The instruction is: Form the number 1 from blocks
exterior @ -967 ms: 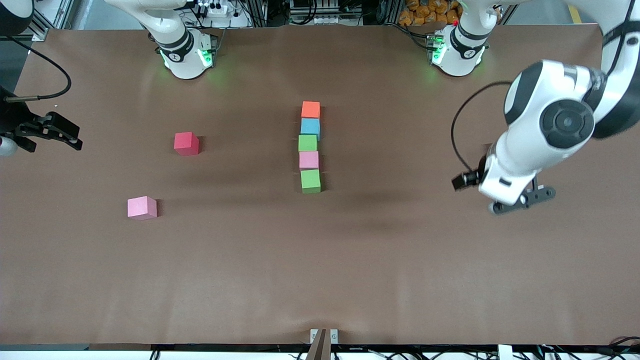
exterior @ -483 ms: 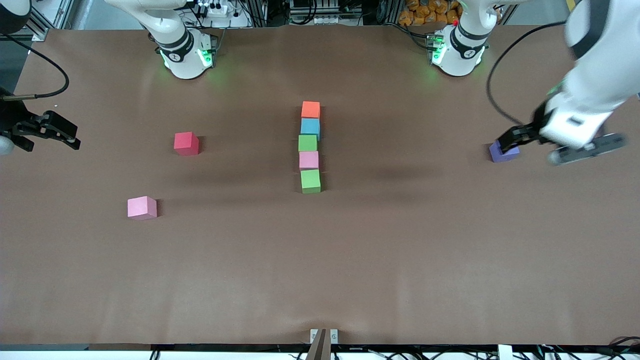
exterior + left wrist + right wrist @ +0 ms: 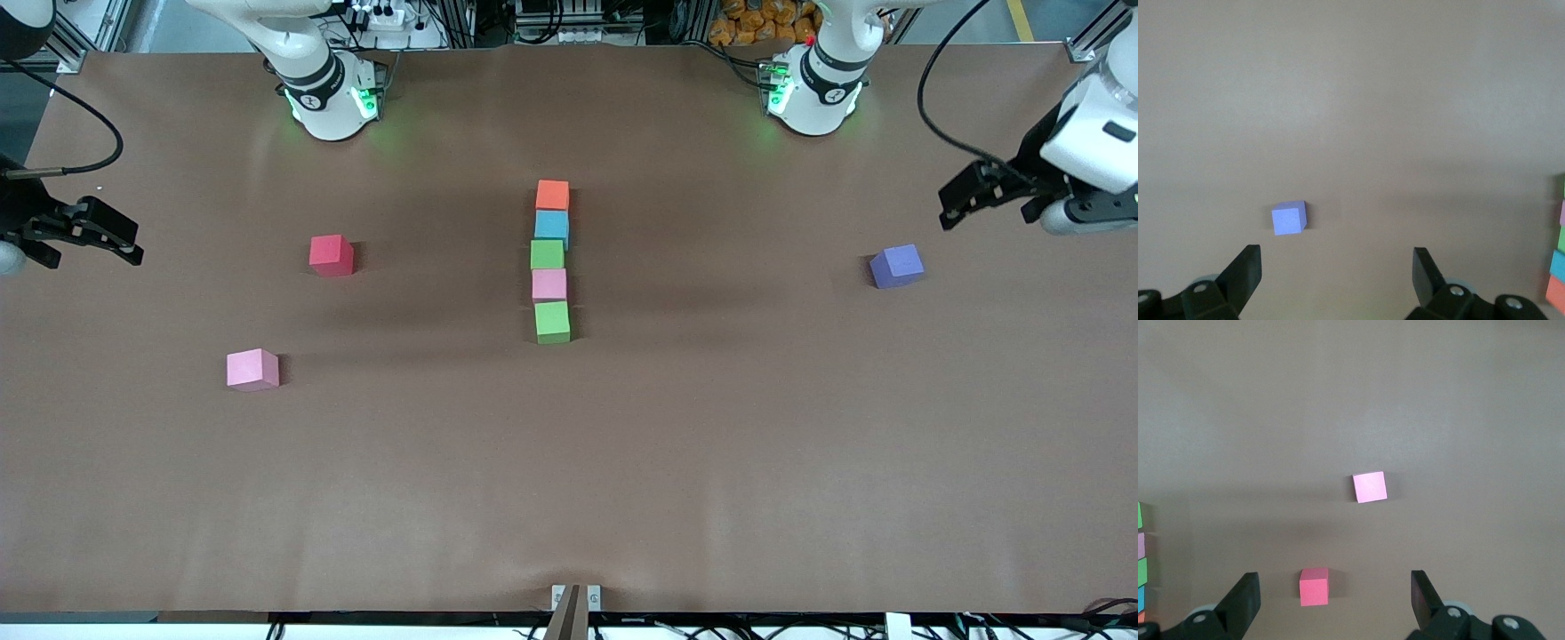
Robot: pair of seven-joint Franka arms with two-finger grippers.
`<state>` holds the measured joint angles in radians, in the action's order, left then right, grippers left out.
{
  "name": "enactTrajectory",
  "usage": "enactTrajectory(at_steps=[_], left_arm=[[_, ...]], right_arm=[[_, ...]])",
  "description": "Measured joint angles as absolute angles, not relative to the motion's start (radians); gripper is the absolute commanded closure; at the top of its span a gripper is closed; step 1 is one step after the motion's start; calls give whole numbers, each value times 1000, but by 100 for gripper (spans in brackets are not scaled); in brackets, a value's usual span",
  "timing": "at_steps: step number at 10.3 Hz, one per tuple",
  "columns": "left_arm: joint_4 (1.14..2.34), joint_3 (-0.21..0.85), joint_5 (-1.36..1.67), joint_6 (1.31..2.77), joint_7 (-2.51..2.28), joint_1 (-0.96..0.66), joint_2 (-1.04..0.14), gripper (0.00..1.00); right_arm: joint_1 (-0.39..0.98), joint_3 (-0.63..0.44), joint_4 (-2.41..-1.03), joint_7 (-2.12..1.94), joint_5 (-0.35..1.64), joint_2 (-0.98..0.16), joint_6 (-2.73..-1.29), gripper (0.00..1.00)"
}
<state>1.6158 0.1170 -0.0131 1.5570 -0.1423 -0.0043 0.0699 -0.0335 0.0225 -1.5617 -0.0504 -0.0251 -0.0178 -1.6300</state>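
The left claw (image 3: pixel 996 197) hangs spread and empty over the left arm's end of the counter (image 3: pixel 711 462), above the purple cube (image 3: pixel 896 266) and clear of it. The line of five blocks lies well apart from it at mid-counter, touching in single file: orange cube (image 3: pixel 552 195) farthest from the front camera, then light blue cube (image 3: pixel 551 226), green cube (image 3: pixel 547 254), pink cube (image 3: pixel 548 284) and a second green cube (image 3: pixel 552 322) nearest. The right claw (image 3: pixel 107 238) waits spread and empty at the right arm's end, with the red cube (image 3: pixel 331 255) and a loose pink cube (image 3: pixel 252 369) toward that end. A second ago the left claw was lower over the counter and hid the purple cube; now that cube shows. The blocks have not shifted.
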Motion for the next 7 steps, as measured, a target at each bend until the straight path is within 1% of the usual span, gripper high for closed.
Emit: enactTrajectory(at_steps=[1, 7], left_arm=[[1606, 117, 7, 1538, -118, -4, 70, 0], [1605, 118, 14, 1534, -110, -4, 70, 0]], right_arm=[[-34, 23, -1562, -50, -25, -18, -1630, 0], [-34, 22, -1558, -50, -25, -18, -1630, 0]])
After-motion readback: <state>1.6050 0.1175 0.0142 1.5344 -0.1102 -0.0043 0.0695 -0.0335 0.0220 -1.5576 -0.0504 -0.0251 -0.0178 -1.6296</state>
